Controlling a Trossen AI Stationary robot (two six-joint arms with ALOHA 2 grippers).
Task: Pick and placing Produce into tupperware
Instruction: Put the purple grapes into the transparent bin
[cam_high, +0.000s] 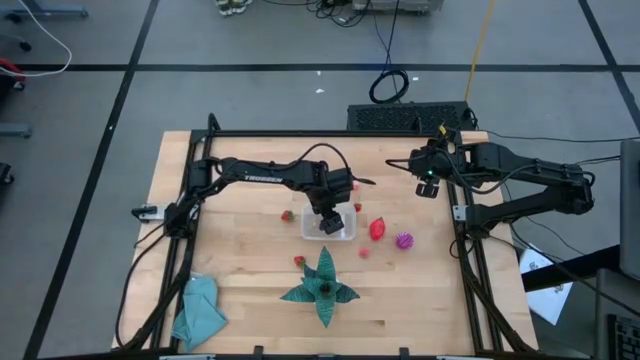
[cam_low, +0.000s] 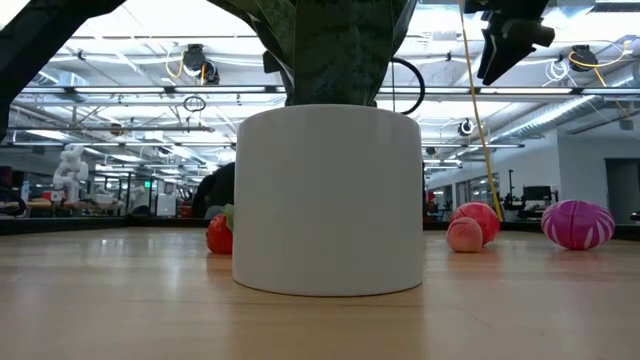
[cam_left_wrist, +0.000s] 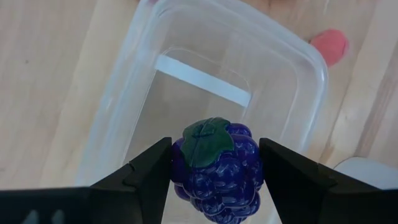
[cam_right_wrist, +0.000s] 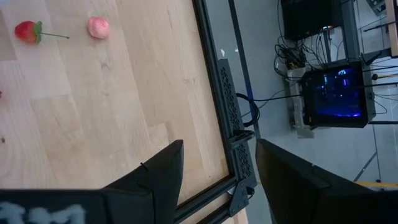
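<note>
Placing step: left gripper (cam_left_wrist: 215, 171) clamps the grape (cam_left_wrist: 216, 165) between its fingers, directly above the open tub (cam_left_wrist: 217, 93); next, lower and release; right gripper (cam_right_wrist: 219, 171) waits, fingers apart, empty.

Purple grape bunch (cam_left_wrist: 216, 167) held upright over the clear, empty tupperware (cam_left_wrist: 124, 112).

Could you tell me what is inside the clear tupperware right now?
Nothing visible: the left wrist view shows the tupperware with a bare floor. The left pincer holds purple grapes above it, covering part of the nearer floor, so that patch cannot be checked.
</note>
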